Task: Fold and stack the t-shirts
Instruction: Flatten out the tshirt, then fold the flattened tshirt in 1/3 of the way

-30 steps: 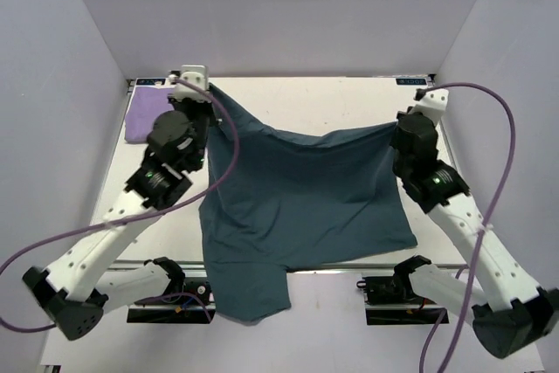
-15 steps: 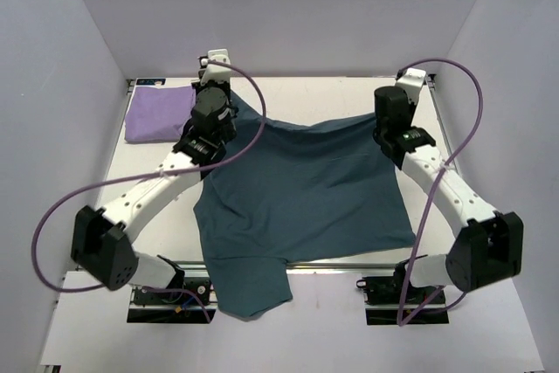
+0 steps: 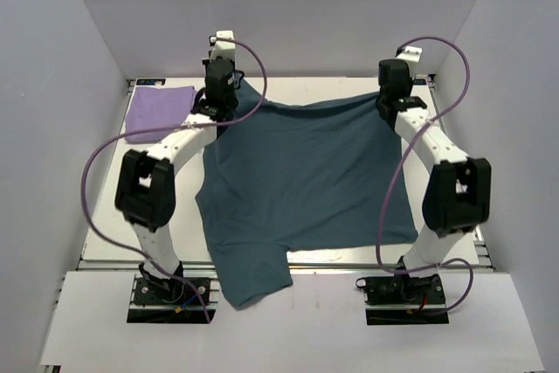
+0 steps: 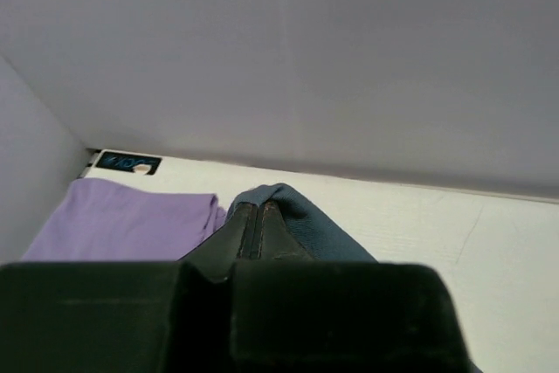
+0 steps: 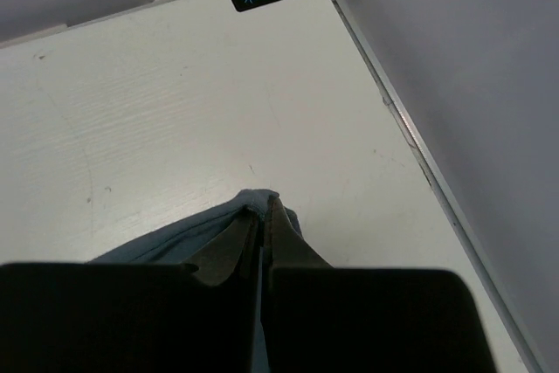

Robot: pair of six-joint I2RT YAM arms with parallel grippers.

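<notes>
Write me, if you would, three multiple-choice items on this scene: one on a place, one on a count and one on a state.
1. Where on the table does the lavender t-shirt lie?
A. far left corner
B. near right corner
C. centre

2. How many t-shirts are in view?
A. one
B. two
C. three

3. How do the left gripper and the right gripper stand?
A. both open
B. both shut on the dark teal t-shirt
C. only the left shut on cloth

Answers:
1 A, since the top view shows it at the table's far left.
2 B, one lavender and one dark teal.
3 B, as each wrist view shows a fold of teal cloth pinched at the tips.
</notes>
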